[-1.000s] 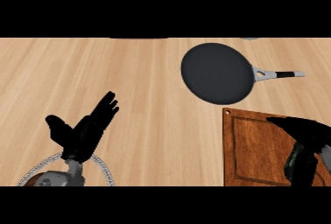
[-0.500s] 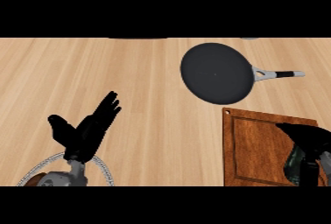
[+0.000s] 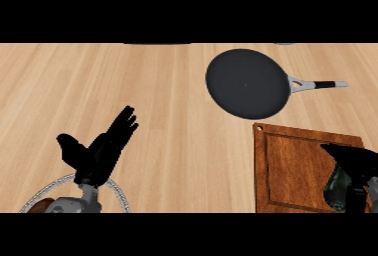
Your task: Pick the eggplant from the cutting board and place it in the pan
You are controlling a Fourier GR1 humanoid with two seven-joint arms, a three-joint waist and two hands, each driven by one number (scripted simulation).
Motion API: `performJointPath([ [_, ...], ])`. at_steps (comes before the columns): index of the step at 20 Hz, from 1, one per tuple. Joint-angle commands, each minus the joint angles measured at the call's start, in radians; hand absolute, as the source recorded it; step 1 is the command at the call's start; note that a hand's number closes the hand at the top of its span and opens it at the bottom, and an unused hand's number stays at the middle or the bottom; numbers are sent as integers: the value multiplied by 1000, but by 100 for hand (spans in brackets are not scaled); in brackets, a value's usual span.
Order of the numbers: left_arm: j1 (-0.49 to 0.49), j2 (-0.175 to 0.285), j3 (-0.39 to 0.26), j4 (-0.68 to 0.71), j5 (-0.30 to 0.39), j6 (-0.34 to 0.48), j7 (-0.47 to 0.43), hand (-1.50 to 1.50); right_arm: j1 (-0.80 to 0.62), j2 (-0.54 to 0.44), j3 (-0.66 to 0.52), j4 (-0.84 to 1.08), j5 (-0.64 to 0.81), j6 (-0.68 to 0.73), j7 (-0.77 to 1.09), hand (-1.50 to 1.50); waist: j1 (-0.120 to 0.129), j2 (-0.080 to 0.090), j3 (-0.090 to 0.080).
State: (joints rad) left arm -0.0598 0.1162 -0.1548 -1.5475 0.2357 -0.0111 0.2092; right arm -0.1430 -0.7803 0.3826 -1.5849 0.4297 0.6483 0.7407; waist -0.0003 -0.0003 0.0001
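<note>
One light wooden table fills the view, its grain running from near to far. On it, at the lower right, lies one brown cutting board with a routed border; its near edge and right side are cut off by the view. Beyond the board and apart from it sits one dark round pan, with nothing in it, its grey-and-black handle pointing to the right. Two hands show. The left hand stands at the lower left, well apart from board and pan, its fingers straight and held together, pointing up and to the right, thumb spread to the side. The right hand hangs over the board's right part as a black wedge; whether it is closed on anything I cannot tell. Below it is a dark, glossy, greenish shape, and I cannot tell whether that is the eggplant or part of the arm. So the eggplant's long axis and heading cannot be read; it is not in the pan.
</note>
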Motion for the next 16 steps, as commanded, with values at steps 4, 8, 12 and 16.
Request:
performJointPath([
  [4,21,28,63,74,14,-78,-95,0,17,-9,-9,49,164,-60,-214,150,1,1,0],
  [8,0,-27,3,-39,-21,8,47,0,-3,5,23,140,299,-146,-323,150,5,0,0],
  [12,-41,-17,33,-9,-15,0,57,0,-13,88,87,67,351,-175,-342,150,3,0,0],
  [16,-8,-11,17,11,-4,-45,12,0,-36,176,282,-184,369,-217,-496,150,22,-8,0],
])
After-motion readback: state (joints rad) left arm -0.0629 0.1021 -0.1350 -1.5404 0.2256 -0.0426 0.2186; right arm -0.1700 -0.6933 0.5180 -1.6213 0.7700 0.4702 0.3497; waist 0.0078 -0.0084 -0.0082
